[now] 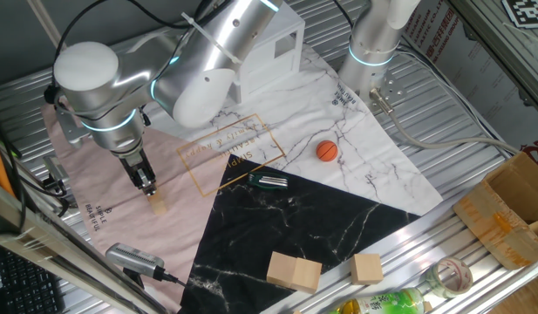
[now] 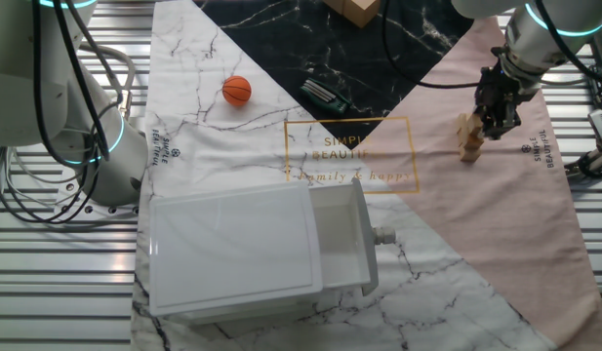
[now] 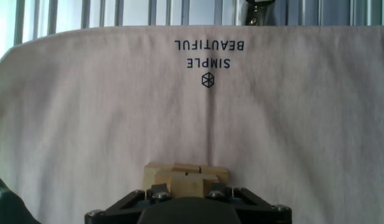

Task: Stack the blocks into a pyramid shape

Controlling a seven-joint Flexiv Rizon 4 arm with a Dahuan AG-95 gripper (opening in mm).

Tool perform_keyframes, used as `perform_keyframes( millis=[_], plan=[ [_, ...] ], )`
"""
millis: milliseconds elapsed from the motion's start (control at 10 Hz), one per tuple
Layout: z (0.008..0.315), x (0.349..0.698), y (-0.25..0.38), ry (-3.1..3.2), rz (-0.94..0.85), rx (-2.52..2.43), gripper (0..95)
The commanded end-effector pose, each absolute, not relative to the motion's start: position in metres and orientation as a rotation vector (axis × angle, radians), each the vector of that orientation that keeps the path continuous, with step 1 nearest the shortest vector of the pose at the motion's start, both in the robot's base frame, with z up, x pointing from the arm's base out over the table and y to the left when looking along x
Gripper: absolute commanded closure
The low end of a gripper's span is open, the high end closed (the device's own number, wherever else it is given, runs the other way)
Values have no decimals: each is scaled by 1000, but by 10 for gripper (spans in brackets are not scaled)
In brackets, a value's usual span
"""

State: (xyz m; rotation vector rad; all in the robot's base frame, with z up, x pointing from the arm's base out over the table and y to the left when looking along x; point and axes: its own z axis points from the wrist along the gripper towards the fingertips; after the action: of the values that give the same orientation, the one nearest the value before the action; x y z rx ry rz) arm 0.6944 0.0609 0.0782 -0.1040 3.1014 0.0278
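While the arm reaches over the pink cloth (image 1: 85, 187) near the table's left edge in one fixed view, the gripper (image 1: 147, 186) hangs directly above the blocks (image 1: 157, 206), of which only a small tan patch shows; whether the fingers touch it cannot be told, and the three larger wooden blocks (image 1: 294, 270) lie near the front edge, two of them touching. From the other fixed view, the blocks (image 2: 468, 136) stand as a small tiered pile on the pink cloth with the gripper (image 2: 499, 124) just beside and over its upper part, fingers narrow; grip or release cannot be told. Through the hand view, the blocks (image 3: 187, 176) sit at the bottom edge, between and just beyond the fingers, one cube raised above a row. Judgement: placement of an upper cube is in hand; the next move calls for a straight, gentle lift without nudging the pile.
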Motion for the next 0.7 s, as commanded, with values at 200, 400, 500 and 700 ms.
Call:
perform_keyframes(
  millis=[200, 400, 500, 700],
  plan=[
    [78, 695, 61, 3101, 29, -115, 380],
    [83, 692, 63, 3097, 27, -120, 380],
    [86, 691, 64, 3096, 23, -124, 380],
    [94, 689, 61, 3093, 30, -132, 380]
  ],
)
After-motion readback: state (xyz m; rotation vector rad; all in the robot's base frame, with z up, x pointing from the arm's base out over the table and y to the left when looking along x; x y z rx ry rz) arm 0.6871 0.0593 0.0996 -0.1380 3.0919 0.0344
